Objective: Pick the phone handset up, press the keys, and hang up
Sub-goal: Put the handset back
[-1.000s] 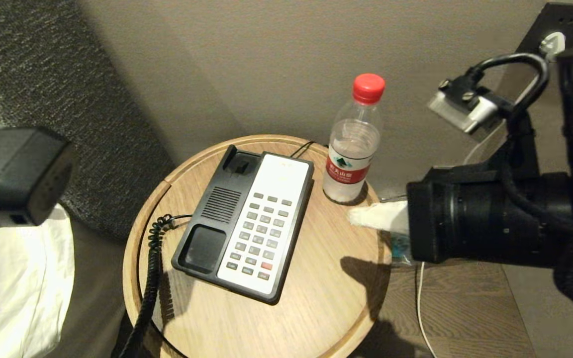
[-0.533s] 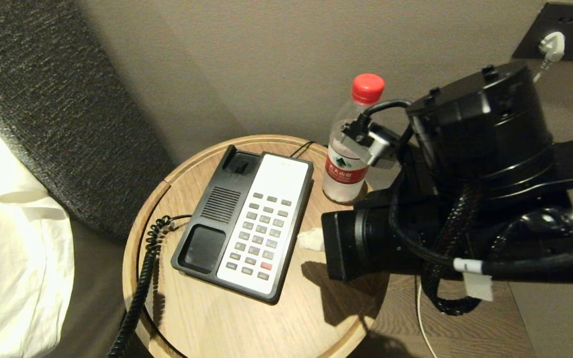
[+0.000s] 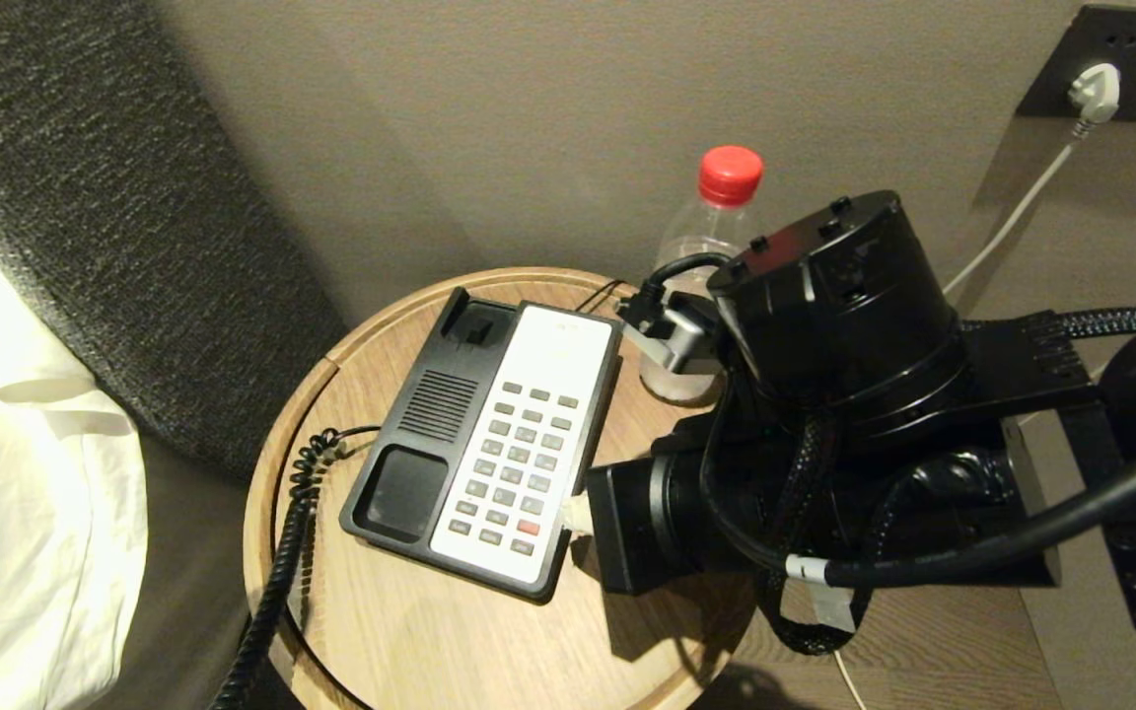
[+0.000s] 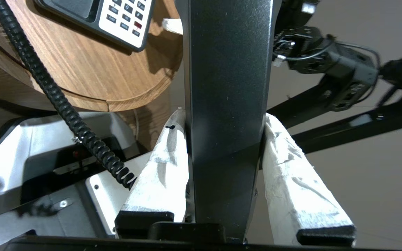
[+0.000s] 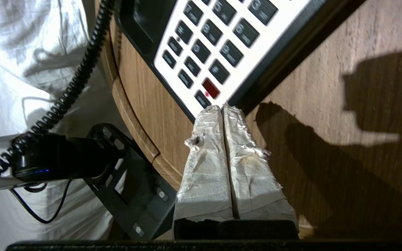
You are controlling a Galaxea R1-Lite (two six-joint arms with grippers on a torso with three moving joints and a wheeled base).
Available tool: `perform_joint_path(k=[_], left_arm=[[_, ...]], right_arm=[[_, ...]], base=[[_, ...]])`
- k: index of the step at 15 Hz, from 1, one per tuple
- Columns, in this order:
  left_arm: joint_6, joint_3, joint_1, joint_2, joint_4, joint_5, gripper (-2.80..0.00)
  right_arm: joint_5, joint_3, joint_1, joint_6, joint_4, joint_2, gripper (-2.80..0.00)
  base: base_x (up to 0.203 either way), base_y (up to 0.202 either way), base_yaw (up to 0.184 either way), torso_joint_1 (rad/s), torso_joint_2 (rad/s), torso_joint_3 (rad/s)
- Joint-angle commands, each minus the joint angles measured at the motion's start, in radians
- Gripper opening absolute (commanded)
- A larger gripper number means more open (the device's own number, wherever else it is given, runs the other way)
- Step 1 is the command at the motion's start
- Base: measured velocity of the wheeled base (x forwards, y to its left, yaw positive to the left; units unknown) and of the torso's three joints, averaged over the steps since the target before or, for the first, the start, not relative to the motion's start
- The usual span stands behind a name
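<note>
The phone base (image 3: 489, 449) sits on the round wooden worktop (image 3: 410, 631), and every place here is given from it. Its cradle on the side away from the keypad (image 3: 519, 463) lies bare. The handset (image 4: 227, 104) is off the base and away from the worktop, clamped between the white-wrapped fingers (image 4: 161, 167) of the left gripper (image 4: 226, 118); in the left wrist view the base lies to the left of the handset's upper part. The coiled cord (image 3: 287, 562) leaves the base on its cradle side, runs over the rim of the worktop and drops down out of the head view.

The right gripper (image 5: 222, 108) reaches in from the keypad side. Its two wrapped fingers (image 5: 206, 164) are pressed together with nothing between them, and their tips hover at the base's near corner, just beside the red key (image 5: 210, 88).

A water bottle (image 3: 716, 212) with a red cap stands on the worktop beyond the base's far corner, partly hidden by the right arm.
</note>
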Motion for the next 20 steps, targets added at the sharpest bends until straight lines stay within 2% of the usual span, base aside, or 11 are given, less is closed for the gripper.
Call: perform_joint_path(k=[1,3,5,7,9,12,14,20], left_arm=[[0.028,0.015,0.000,0.045,0.004,0.000,-2.80],[0.121,0.032,0.000,0.096,0.003,0.012,-2.80],[0.265,0.046,0.000,0.161,0.003,0.055,-2.80],[0.410,0.050,0.000,0.241,0.000,0.086,-2.80],[0.497,0.034,0.000,0.312,-0.007,0.099,-2.80],[0.570,0.017,0.000,0.374,-0.049,0.134,-2.80],[0.612,0.000,0.001,0.474,-0.091,0.161,-2.80],[0.670,-0.166,0.076,0.725,-0.108,0.177,-2.80]], right_arm=[[-0.003,0.011,-0.007,0.005,0.006,-0.039,-2.80],[-0.004,0.015,-0.012,0.010,0.011,-0.069,-2.80],[-0.019,0.018,-0.015,0.010,0.021,-0.103,-2.80],[-0.070,0.024,-0.016,0.014,0.034,-0.146,-2.80],[-0.073,0.039,-0.026,0.016,0.037,-0.198,-2.80],[-0.074,0.046,-0.049,0.029,0.036,-0.233,-2.80],[-0.073,0.052,-0.076,0.087,0.032,-0.278,-2.80],[-0.071,0.065,-0.077,0.092,0.029,-0.331,-2.80]], base=[[0.000,0.000,0.000,0.000,0.00,0.000],[0.000,0.000,0.000,0.000,0.00,0.000],[0.000,0.000,0.000,0.000,0.00,0.000],[0.000,0.000,0.000,0.000,0.00,0.000],[0.000,0.000,0.000,0.000,0.00,0.000],[0.000,0.000,0.000,0.000,0.00,0.000],[0.000,0.000,0.000,0.000,0.00,0.000],[0.000,0.000,0.000,0.000,0.00,0.000]])
